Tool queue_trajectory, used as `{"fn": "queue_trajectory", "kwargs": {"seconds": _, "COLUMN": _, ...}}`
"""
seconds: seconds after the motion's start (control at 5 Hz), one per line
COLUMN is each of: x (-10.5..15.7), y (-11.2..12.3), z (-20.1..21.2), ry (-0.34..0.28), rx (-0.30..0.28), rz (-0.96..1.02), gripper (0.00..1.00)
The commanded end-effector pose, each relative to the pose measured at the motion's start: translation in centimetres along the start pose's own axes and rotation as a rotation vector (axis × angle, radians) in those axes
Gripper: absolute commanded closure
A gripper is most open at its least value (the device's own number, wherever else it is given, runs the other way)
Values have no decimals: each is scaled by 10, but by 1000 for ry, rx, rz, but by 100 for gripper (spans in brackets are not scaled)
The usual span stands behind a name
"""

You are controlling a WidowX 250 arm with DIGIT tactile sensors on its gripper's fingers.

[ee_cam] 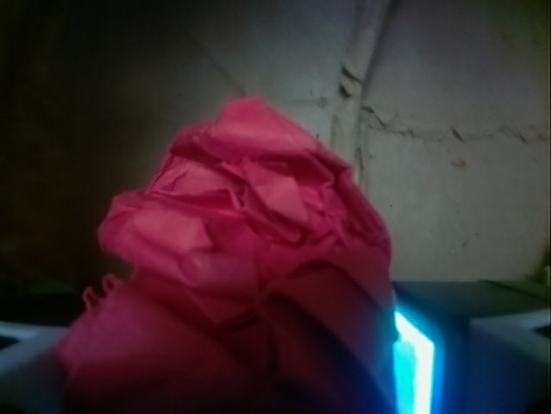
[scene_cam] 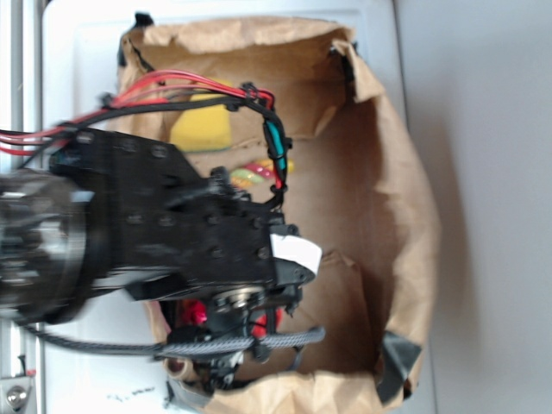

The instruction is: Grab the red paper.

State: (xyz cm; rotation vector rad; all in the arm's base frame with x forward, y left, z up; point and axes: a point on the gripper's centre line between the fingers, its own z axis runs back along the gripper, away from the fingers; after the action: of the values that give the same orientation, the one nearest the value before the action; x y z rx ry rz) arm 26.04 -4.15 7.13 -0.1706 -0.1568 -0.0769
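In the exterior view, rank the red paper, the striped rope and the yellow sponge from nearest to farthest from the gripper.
1. red paper: right at the gripper, mostly hidden beneath the arm; it fills the wrist view.
2. striped rope: mid-bag, beyond the arm.
3. yellow sponge: farthest, near the bag's far end.

Exterior view bright, overexposed and slightly blurred; wrist view dim, with blue glare.

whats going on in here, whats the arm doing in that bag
A black robot arm is reaching down into an open brown paper bag after a crumpled bright red paper wad. The wrist view shows the wad filling the space right at the hand; whether it is gripped cannot be told. A yellow sponge and a striped rope lie farther back in the bag.
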Motion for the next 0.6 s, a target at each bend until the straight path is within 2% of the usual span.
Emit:
{"fn": "queue_trajectory", "kwargs": {"seconds": 0.0, "x": 4, "y": 27, "z": 69, "ry": -41, "rx": 178, "rz": -69, "gripper": 100}}
{"fn": "queue_trajectory", "kwargs": {"seconds": 0.2, "x": 13, "y": 38, "z": 84, "ry": -27, "rx": 239, "rz": -118, "gripper": 100}}
{"fn": "queue_trajectory", "kwargs": {"seconds": 0.4, "x": 13, "y": 48, "z": 94, "ry": -28, "rx": 243, "rz": -125, "gripper": 100}}
